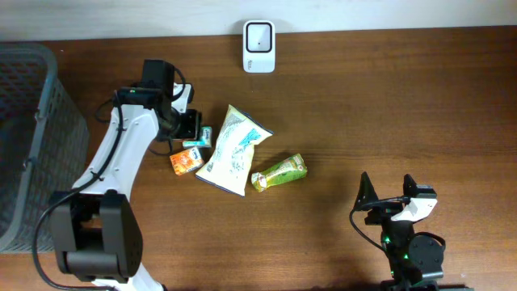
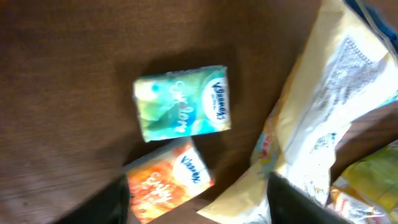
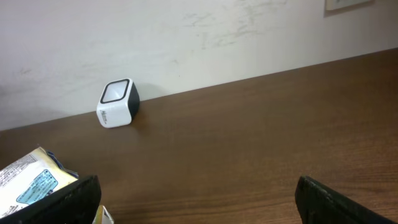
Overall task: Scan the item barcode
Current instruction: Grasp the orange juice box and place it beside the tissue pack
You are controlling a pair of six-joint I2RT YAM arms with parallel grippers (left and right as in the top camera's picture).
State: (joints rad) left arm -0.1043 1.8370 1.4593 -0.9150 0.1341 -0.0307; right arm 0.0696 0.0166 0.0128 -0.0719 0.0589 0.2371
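Dark bench [image 1: 404, 97] bears the teal packet [image 2: 183, 102] just below the left fingers [image 2: 292, 202], spread empty, right fingers [image 3: 68, 199] likewise wide and empty; the pick seems in hand, needing descent and closing.

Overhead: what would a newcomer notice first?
A cluster of packets mid-table: a white snack bag, a green pouch to its right, an orange pack and a teal pack to its left beside the left hand. The white scanner sits alone at the far edge.
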